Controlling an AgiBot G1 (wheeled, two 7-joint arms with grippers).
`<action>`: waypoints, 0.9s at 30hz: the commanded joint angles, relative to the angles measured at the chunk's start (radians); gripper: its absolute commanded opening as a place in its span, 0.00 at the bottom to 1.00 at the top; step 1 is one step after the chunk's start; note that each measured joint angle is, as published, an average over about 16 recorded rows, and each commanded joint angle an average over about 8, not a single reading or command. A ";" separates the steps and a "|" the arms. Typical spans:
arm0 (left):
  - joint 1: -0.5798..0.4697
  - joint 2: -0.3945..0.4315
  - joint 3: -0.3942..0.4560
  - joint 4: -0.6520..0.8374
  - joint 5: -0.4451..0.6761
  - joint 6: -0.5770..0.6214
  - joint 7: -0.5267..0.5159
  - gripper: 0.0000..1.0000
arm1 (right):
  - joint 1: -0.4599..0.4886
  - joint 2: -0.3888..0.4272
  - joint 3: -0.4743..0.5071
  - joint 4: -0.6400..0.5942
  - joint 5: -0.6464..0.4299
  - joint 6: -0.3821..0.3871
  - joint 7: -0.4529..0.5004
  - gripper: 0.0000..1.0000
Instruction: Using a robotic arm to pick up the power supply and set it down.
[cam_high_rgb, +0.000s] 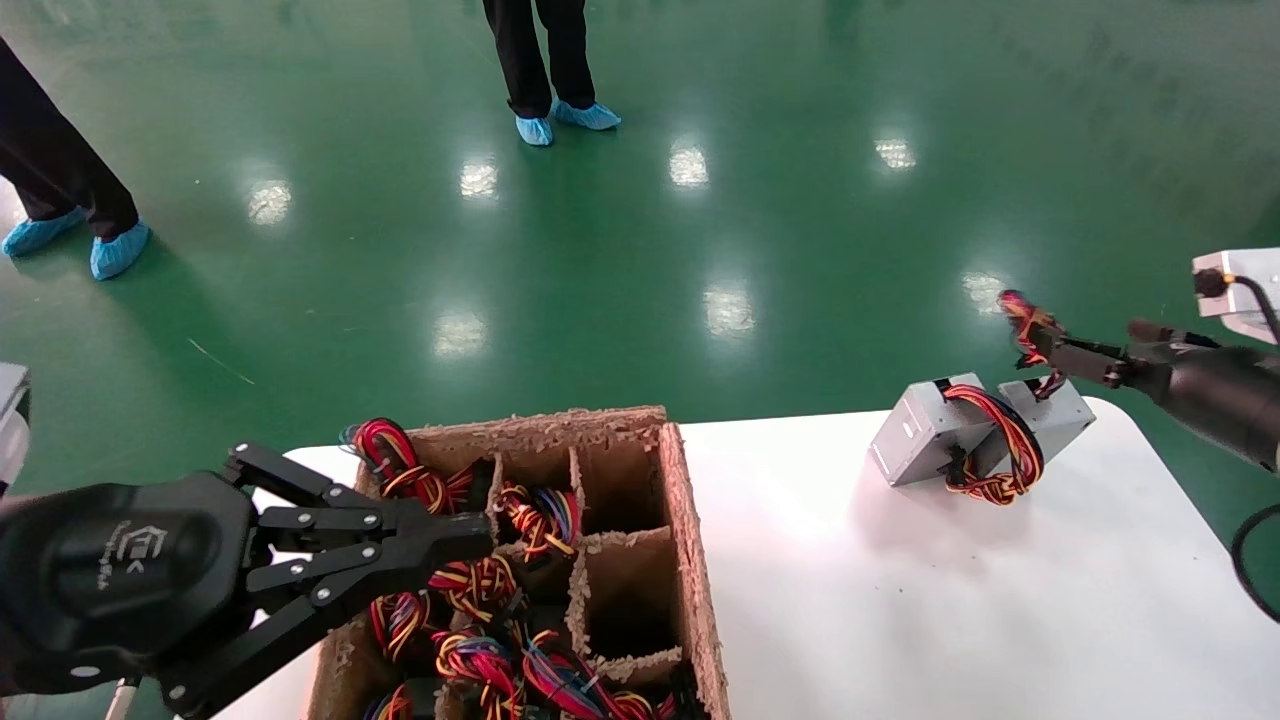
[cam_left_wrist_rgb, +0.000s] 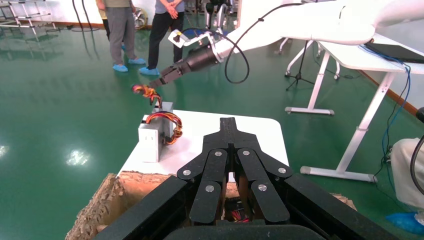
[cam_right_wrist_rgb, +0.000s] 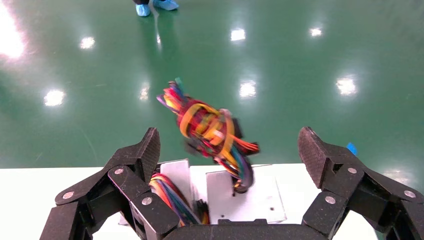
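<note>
The power supply (cam_high_rgb: 1050, 412) is a small grey metal box standing on the white table (cam_high_rgb: 900, 620) at the far right. Its tied bundle of red, yellow and blue wires (cam_high_rgb: 1022, 312) sticks up above it. The robotic arm's right gripper (cam_high_rgb: 1048, 350) is close to the box, open. In the right wrist view the wire bundle (cam_right_wrist_rgb: 210, 127) rises between the spread fingers (cam_right_wrist_rgb: 145, 150) without touching them, and the power supply (cam_right_wrist_rgb: 250, 195) lies below. My left gripper (cam_high_rgb: 480, 535) is shut and holds nothing, above the cardboard box (cam_high_rgb: 690, 540).
A second grey power supply (cam_high_rgb: 925, 432) with looped wires leans against the first on its left. The cardboard box has compartments, several holding wire bundles (cam_high_rgb: 480, 640). People (cam_high_rgb: 550, 60) stand on the green floor beyond the table.
</note>
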 joint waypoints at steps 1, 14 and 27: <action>0.000 0.000 0.000 0.000 0.000 0.000 0.000 0.00 | -0.006 0.010 0.002 0.009 0.001 0.004 0.007 1.00; 0.000 0.000 0.000 0.000 0.000 0.000 0.000 0.00 | -0.030 0.033 0.014 0.082 0.010 0.032 0.042 1.00; 0.000 0.000 0.000 0.000 0.000 0.000 0.000 0.00 | -0.054 0.045 0.051 0.157 0.092 -0.037 -0.025 1.00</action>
